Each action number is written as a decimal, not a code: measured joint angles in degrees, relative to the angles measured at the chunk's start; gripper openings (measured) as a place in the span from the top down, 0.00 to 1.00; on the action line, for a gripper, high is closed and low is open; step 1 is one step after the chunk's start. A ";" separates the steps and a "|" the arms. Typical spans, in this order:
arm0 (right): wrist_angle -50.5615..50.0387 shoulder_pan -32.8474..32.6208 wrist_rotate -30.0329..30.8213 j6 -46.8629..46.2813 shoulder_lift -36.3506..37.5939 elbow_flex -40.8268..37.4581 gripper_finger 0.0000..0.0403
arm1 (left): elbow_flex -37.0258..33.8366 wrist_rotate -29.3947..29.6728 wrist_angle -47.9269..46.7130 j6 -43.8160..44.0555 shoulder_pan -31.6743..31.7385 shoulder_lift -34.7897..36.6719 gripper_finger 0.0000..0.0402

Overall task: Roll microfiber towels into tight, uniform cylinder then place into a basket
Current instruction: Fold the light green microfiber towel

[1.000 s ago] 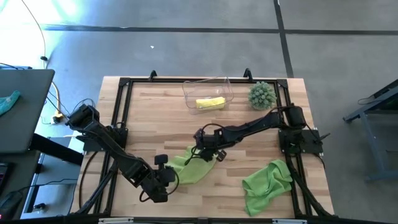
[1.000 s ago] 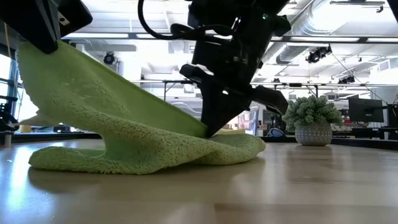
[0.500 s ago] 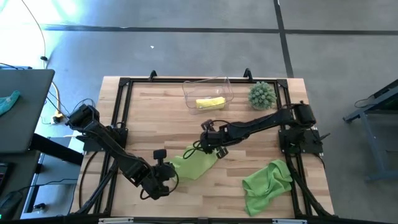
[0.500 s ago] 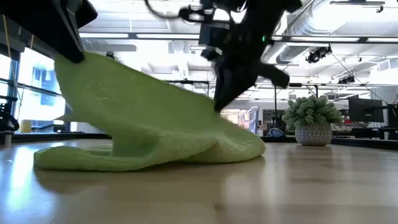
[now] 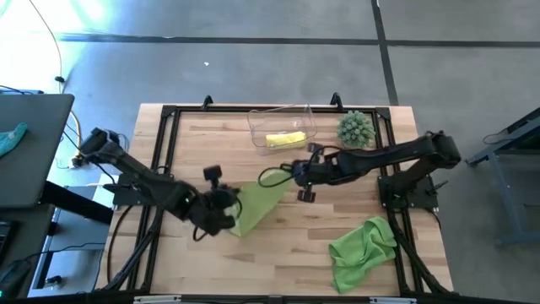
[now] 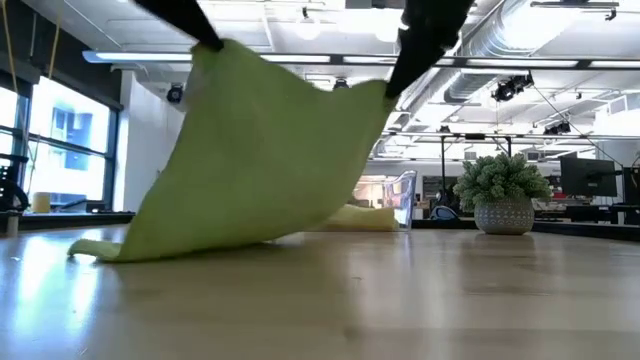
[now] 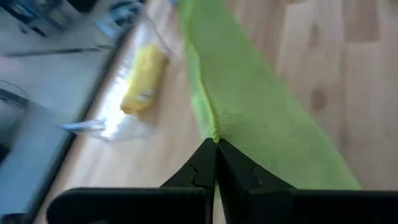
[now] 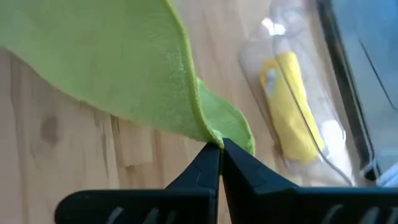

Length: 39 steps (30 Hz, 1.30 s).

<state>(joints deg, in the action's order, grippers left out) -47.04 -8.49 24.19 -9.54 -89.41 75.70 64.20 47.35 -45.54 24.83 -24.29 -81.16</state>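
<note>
Towel (image 5: pixel 256 205) now lifted, stretched taut.

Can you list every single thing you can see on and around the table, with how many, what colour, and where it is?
held towel: one, lime green, lifted between both grippers, bottom edge on the table
second towel: one, lime green, crumpled near the table's front right
rolled towel: one, yellow, inside the basket
basket: one, clear, table's far edge
plant: one, spiky green, right of the basket
small cloth: one, teal, on the dark side surface to the left
left gripper: dark, shut on the held towel
right gripper: dark, shut on the held towel
</note>
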 joint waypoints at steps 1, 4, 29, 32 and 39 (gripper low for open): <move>-0.69 0.00 0.10 -1.29 0.88 0.00 1.00 | 0.04 0.62 0.51 -1.43 0.69 1.22 1.00; -0.41 0.00 1.63 -2.48 3.49 0.00 1.00 | 0.86 1.16 0.28 -5.62 2.51 4.57 1.00; 9.52 5.54 8.04 8.23 9.16 0.00 1.00 | 12.51 7.41 0.31 -29.57 11.12 6.22 1.00; 10.02 4.27 20.49 7.47 9.16 0.00 1.00 | 12.55 15.80 0.52 -29.49 11.16 5.41 1.00; 10.00 3.69 -10.83 6.72 9.56 2.96 1.00 | 12.50 0.60 0.92 -29.10 10.15 5.04 1.00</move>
<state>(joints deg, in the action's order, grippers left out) -37.04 -4.80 13.36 -2.81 -79.85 78.66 76.71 47.95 -44.62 -4.27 -14.14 -76.12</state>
